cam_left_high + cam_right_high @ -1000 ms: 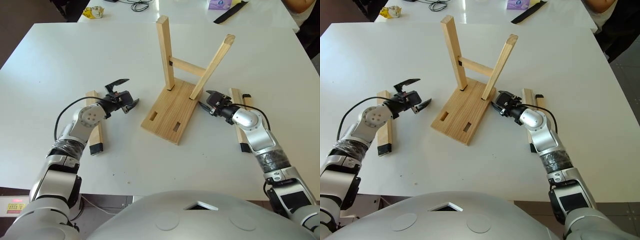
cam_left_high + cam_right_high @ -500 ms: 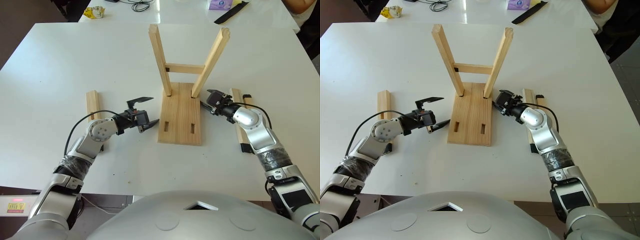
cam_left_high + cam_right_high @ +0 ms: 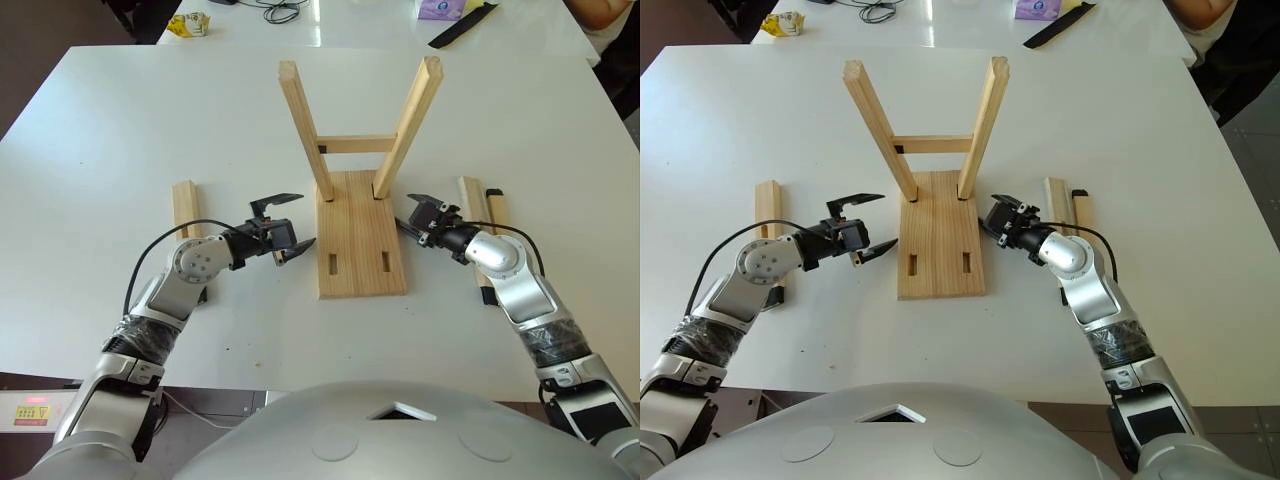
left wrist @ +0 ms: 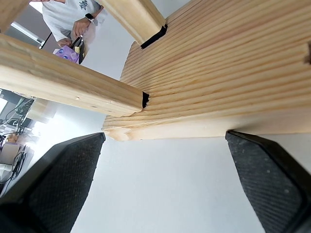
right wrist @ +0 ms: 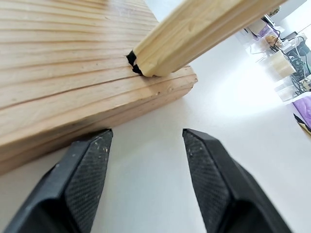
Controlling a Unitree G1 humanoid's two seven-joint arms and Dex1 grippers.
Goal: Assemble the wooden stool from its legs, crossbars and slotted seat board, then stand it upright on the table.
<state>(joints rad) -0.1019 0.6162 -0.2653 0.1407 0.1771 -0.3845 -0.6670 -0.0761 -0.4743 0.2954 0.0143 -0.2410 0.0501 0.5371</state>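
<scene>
Pale pine on a white bench (image 3: 100, 120): the slotted seat board (image 3: 360, 240) lies flat at centre. Two legs (image 3: 305, 130) joined by a crossbar (image 3: 357, 145) rise from its far slots, and the two near slots stand empty. The left gripper (image 3: 298, 220), fingers spread and holding nothing, hovers just beside the board's left edge. The right gripper (image 3: 405, 210), fingers likewise parted and empty, sits close to the right edge. A sideways nudge from either could slide the board or lever the leg pair loose; black tape shows at the leg bases. The left spare piece (image 3: 184, 200) and right spare pieces (image 3: 470, 195) are partly covered by forearms — whether a second crossbar lies among them cannot be told.
</scene>
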